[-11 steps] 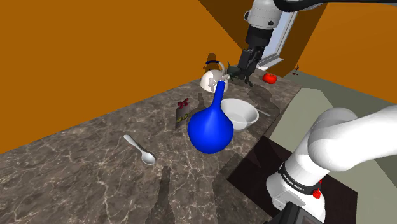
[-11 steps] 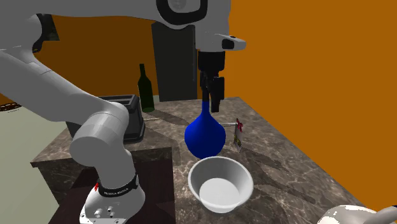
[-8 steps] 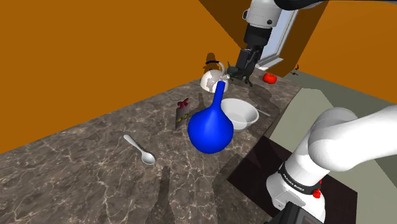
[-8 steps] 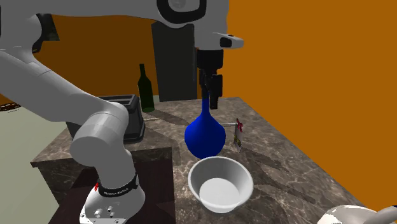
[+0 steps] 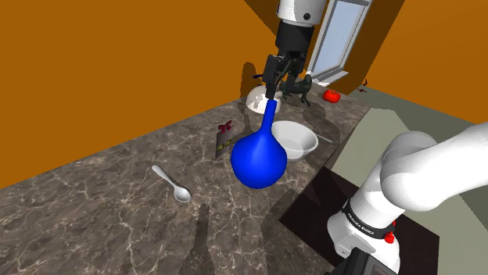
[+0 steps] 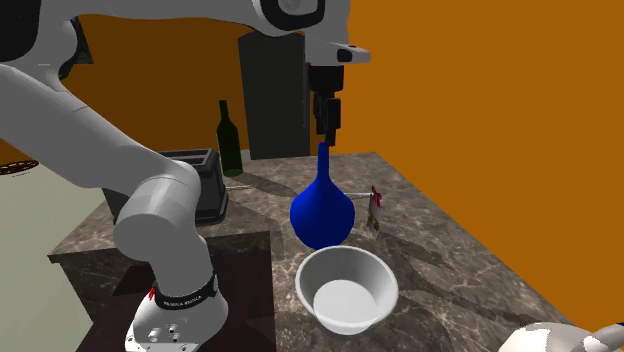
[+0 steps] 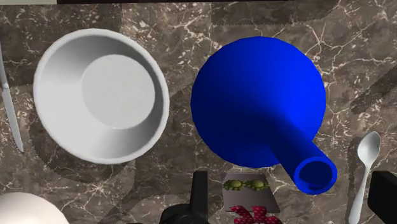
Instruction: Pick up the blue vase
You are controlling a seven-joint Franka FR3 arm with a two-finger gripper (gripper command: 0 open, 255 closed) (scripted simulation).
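The blue vase (image 5: pixel 258 156) has a round belly and a thin neck, and it stands on the dark marble counter (image 5: pixel 102 219). My black gripper (image 5: pixel 271 87) hangs just above the top of the neck, apart from it. In the second exterior view the gripper (image 6: pixel 325 125) is right over the vase (image 6: pixel 320 215). The wrist view looks down on the vase (image 7: pixel 257 102). Its mouth lies between my two fingers (image 7: pixel 200 194), which stand wide apart and touch nothing. The gripper (image 7: pixel 292 202) is open.
A white bowl (image 5: pixel 296 139) sits close beside the vase. A spoon (image 5: pixel 172 183) and a small berry card (image 5: pixel 224 139) lie nearby. A white teapot (image 5: pixel 254 99), a dark figurine (image 5: pixel 297 87) and a tomato (image 5: pixel 331 95) are farther back. A toaster (image 6: pixel 190 185) and a bottle (image 6: pixel 230 140) stand at the counter's end.
The gripper has risen and shifted toward the shoulder view's left, from beside the vase's neck to above its mouth. The vase has stayed in place.
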